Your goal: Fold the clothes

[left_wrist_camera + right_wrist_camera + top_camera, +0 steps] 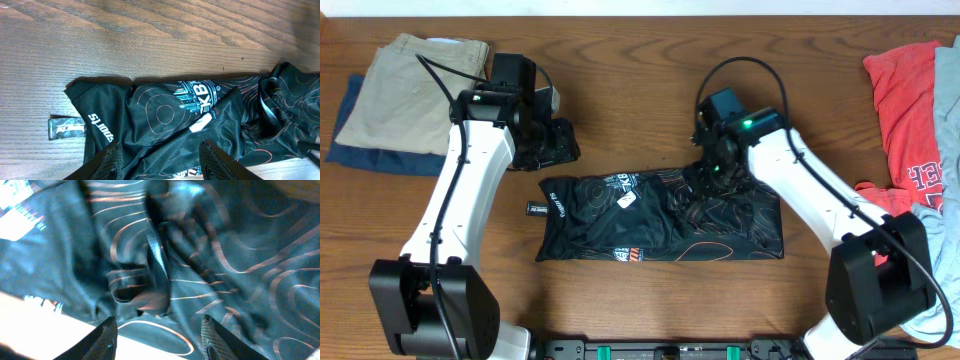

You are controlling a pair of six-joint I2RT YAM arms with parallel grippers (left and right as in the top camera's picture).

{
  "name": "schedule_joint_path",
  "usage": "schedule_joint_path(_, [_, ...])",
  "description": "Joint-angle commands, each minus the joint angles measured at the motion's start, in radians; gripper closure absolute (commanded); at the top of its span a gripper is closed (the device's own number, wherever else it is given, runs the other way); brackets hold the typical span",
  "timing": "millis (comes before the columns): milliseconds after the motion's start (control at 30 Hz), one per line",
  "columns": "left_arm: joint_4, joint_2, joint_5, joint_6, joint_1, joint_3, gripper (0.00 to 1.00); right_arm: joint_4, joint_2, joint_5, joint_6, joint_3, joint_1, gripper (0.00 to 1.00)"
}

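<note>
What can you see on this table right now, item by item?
jersey: one, black with orange-red lines, table centre
tag: one, black, beside the jersey's left edge
khaki garment: one, folded, far-left corner
navy garment: one, under the khaki one
red garment: one, right edge
grey cloth: pale, beside the red
table: one, brown wood
left gripper: black, open, over bare table behind the jersey
right gripper: black, open, over the jersey

Overhead plus two wrist views
Overhead looks straight down on the whole table point(620, 40); the left wrist looks down from nearby, the right wrist very close; all share the jersey point(660, 215).
</note>
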Motion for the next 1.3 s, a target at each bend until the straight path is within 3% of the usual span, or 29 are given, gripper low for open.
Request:
schedule_joint_path(0, [-0.005, 0.001, -0.010, 0.006, 0.002, -0.006, 0.48, -0.001, -0.019, 0.019, -0.050, -0.007, 0.021, 0.53])
schedule_joint_path(200, [-0.005, 0.001, -0.010, 0.006, 0.002, -0.006, 0.48, -0.017, -0.019, 0.279, 0.097, -0.007, 0.008, 0.48])
schedule_joint_path(400, [-0.005, 0.001, -0.010, 0.006, 0.002, -0.006, 0.48, -0.047, -0.019, 0.278, 0.100, -0.016, 0.004, 0.36])
schedule_joint_path(733, [-0.005, 0.001, -0.010, 0.006, 0.002, -0.006, 0.48, 0.016, -0.019, 0.277, 0.100, -0.205, 0.014, 0.34])
schedule_joint_path(800, [-0.005, 0.001, -0.010, 0.006, 0.002, -0.006, 0.48, 0.031, -0.019, 0.274, 0.100, -0.232, 0.019, 0.42])
schedule_joint_path(967, [-0.005, 0.001, -0.010, 0.006, 0.002, -0.006, 0.48, 0.038, -0.019, 0.254, 0.100, -0.243, 0.023, 0.99])
schedule_joint_path(1100, [-0.005, 0.001, -0.010, 0.006, 0.001, -0.006, 0.48, 0.038, -0.019, 0.194, 0.083, -0.241, 0.023, 0.99])
schedule_joint_path(1267, [-0.005, 0.001, -0.010, 0.006, 0.001, -0.006, 0.48, 0.040, -0.019, -0.189, -0.269, -0.241, 0.024, 0.99])
